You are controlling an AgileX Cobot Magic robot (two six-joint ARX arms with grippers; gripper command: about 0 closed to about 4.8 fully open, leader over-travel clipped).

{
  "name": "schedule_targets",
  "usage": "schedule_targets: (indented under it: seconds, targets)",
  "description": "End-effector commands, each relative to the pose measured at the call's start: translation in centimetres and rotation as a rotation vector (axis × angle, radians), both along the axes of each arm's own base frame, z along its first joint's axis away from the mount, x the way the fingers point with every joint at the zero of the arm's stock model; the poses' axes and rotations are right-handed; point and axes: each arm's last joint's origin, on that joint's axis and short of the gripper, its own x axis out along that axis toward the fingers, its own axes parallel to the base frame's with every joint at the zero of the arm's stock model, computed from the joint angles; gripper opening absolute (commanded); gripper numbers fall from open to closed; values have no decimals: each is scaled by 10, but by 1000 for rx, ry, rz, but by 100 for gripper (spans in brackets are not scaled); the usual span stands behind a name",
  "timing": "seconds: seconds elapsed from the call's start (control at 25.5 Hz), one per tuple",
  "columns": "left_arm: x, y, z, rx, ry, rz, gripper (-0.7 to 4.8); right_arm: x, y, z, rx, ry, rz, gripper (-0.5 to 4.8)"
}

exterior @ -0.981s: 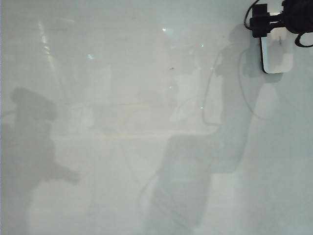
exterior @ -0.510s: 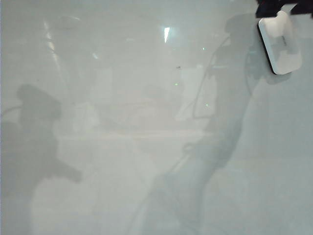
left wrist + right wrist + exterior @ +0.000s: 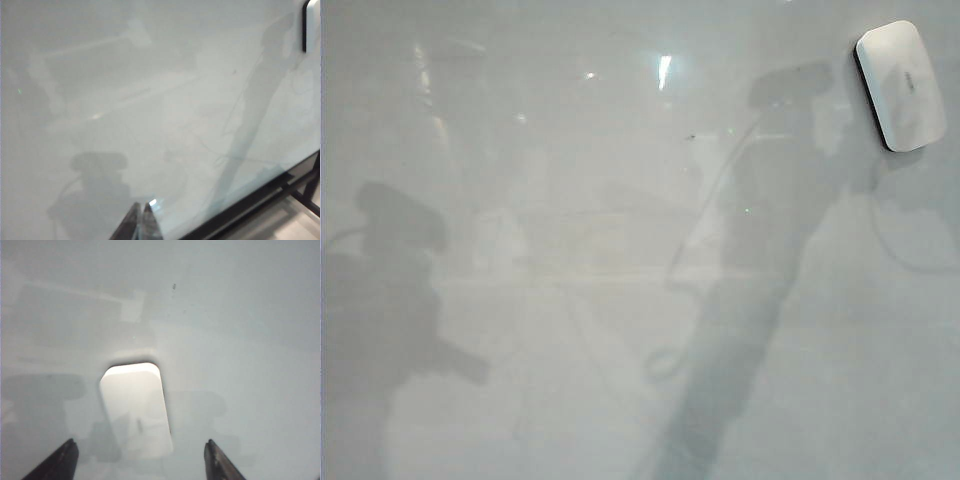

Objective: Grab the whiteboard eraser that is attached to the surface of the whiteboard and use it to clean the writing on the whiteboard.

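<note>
The whiteboard eraser [image 3: 902,84] sits on the whiteboard [image 3: 570,330] at the upper right of the exterior frame, untouched. My right gripper [image 3: 141,460] hangs over it, fingers spread wide and apart from it. My left gripper [image 3: 141,225] shows its fingertips pressed together.

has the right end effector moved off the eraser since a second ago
Yes. It has left the exterior view, where it was on the whiteboard eraser a second ago; the right end effector now hangs open, clear of it.
</note>
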Motion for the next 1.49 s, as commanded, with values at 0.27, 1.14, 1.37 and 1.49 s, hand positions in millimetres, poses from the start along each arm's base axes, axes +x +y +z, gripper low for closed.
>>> schedule_targets:
  seconds: [0.27,1.14,1.37,1.49]
  targets:
    - [34,5,-25,7,-85,160,-5,-95,-7,-16,124,-48,87,-5]
    - [77,7,-109,-71,-25,185,-4,-72,1,-177,317,85,267,-1]
    - [80,7,-119,-71,-25,186,-5,-65,2,-208,315,154,256,0]
    - [82,7,-135,-70,22,187,-4,-64,0,-208,210,142,208,0]
